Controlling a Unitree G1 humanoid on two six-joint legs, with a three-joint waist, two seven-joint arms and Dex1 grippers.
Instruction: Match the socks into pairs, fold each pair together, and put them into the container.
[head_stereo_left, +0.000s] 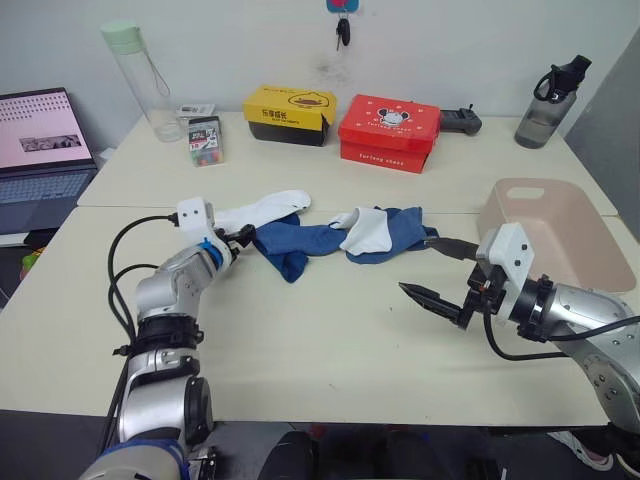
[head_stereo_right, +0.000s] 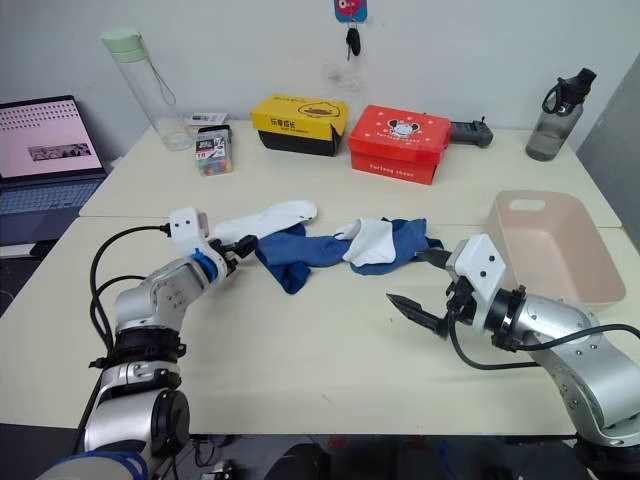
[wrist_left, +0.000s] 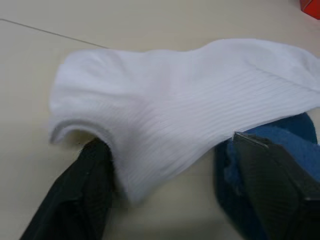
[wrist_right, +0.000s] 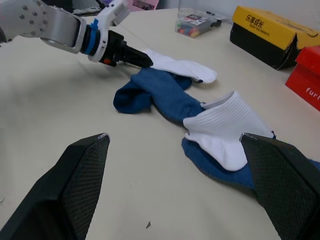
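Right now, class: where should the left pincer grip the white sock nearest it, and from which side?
Grip the white sock at its open cuff end, coming from the robot's left: that end lies bare on the table, facing the open left pincer, while a blue sock lies alongside.

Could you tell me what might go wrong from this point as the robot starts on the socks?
The left gripper has its open fingers around the edge of a white sock that lies right against a blue sock; closing may catch both. The second white sock lies on top of blue socks, so the open right gripper could drag them along. The container sits close beside the right arm and could get knocked.
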